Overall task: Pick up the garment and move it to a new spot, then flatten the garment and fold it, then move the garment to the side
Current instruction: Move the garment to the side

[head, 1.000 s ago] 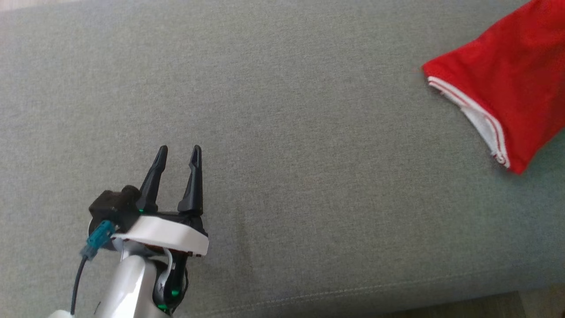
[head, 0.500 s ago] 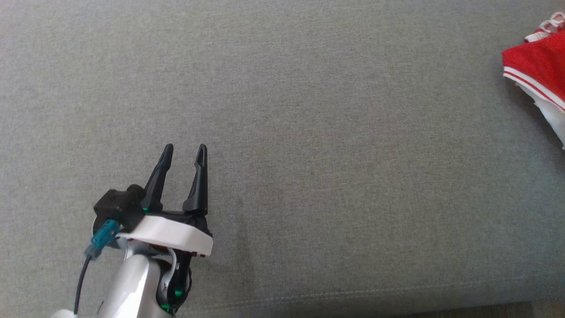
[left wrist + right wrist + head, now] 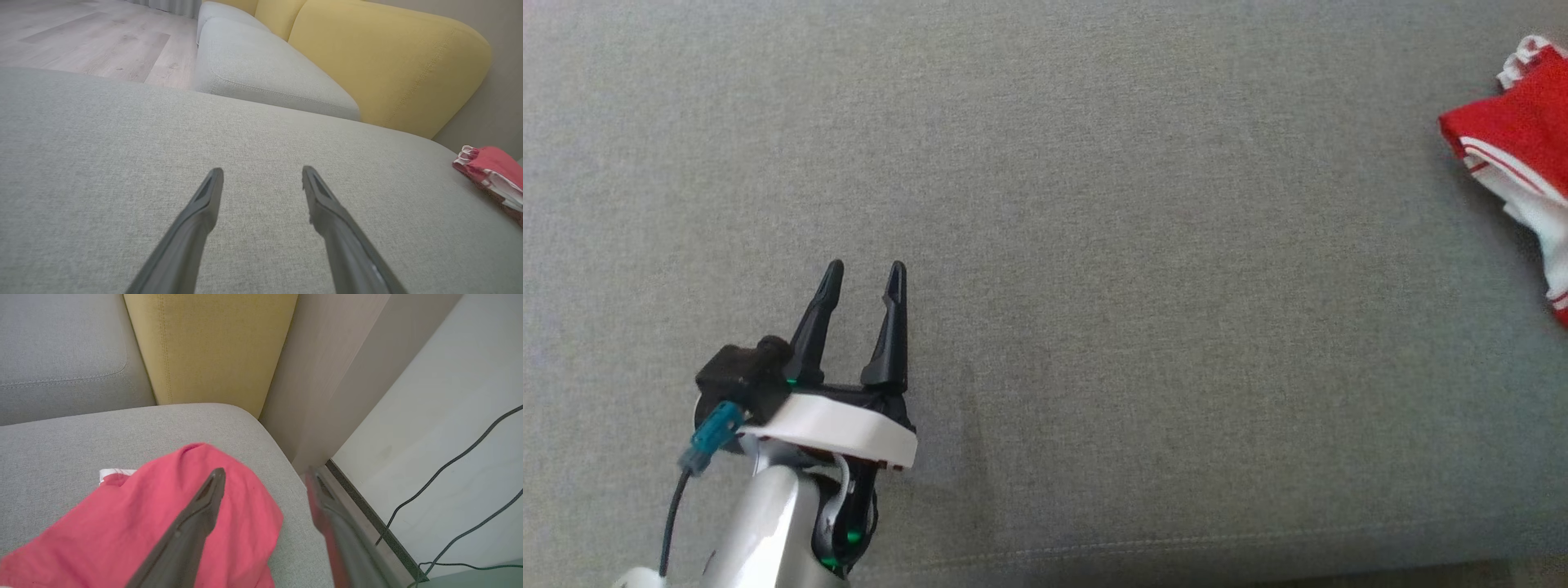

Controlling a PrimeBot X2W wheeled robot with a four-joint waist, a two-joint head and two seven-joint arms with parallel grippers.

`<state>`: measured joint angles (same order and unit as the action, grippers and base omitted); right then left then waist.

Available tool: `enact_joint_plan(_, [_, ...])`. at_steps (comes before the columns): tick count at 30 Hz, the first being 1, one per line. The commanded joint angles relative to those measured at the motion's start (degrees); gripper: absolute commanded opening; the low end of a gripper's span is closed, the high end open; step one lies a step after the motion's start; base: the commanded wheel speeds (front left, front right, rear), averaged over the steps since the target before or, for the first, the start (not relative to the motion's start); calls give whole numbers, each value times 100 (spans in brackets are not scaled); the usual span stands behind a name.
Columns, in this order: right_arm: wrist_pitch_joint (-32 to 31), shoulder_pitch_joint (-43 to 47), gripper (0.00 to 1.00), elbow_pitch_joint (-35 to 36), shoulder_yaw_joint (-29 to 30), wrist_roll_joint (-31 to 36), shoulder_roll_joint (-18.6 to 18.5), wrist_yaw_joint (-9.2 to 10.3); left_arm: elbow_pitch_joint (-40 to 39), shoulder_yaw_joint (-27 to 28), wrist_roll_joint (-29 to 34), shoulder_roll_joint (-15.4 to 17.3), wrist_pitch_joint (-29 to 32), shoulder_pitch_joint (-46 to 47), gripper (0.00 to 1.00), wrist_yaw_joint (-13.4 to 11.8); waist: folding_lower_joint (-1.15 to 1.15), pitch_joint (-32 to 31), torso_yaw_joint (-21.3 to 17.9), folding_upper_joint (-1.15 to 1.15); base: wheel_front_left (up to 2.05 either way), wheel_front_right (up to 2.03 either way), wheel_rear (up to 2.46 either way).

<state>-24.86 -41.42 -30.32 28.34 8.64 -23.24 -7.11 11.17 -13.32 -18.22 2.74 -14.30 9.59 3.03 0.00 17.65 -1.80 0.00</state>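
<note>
The red garment (image 3: 1515,143) with white trim lies bunched at the far right edge of the grey cushion (image 3: 1094,245). In the right wrist view, my right gripper (image 3: 265,473) hangs open over the garment (image 3: 155,526), near the cushion's rounded corner. Its fingers are apart and grip no cloth. My left gripper (image 3: 864,273) stands open at the lower left in the head view, far from the garment. In the left wrist view this gripper (image 3: 262,171) has bare cushion between its fingers, and the garment (image 3: 488,169) is at the far right.
A yellow sofa back (image 3: 388,61) and a second grey cushion (image 3: 261,73) stand beyond the work cushion, with wooden floor (image 3: 81,41) to the left. Past the cushion's corner are a wall panel (image 3: 327,375) and dark cables (image 3: 449,469).
The garment has slid toward the right edge of the head view and changed from a spread sleeve shape into a smaller bunch. The left gripper has barely shifted.
</note>
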Motion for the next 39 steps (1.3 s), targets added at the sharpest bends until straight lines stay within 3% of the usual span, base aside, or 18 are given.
enact_joint_plan(1, [64, -8, 100, 208, -36, 46, -79, -37, -169, 198, 47, 14, -70, 119, 100, -2, 0, -16, -13, 0, 0, 0, 0])
enact_joint_plan(12, [593, 67, 100, 526, -298, -170, 335, -37, -110, 199, 49, 14, -70, 57, 100, 2, 0, -311, -101, 0, 0, 0, 0])
enact_joint_plan(22, [1545, 639, 100, 795, -1211, -779, 586, -37, 77, 274, -44, 14, -70, 123, 100, -59, 0, -912, 25, 0, 0, 0, 0])
enact_joint_plan(32, [2248, 1858, 100, 1298, -1971, -1023, 1277, -37, 402, 267, -169, 14, -70, -144, 100, -191, 0, -1630, 367, 0, 0, 0, 0])
enact_joint_plan(39, [2617, 2686, 100, 1761, -2074, -988, 1841, -37, 439, 172, -197, 14, -70, -341, 100, -298, 0, -1818, 563, 0, 0, 0, 0])
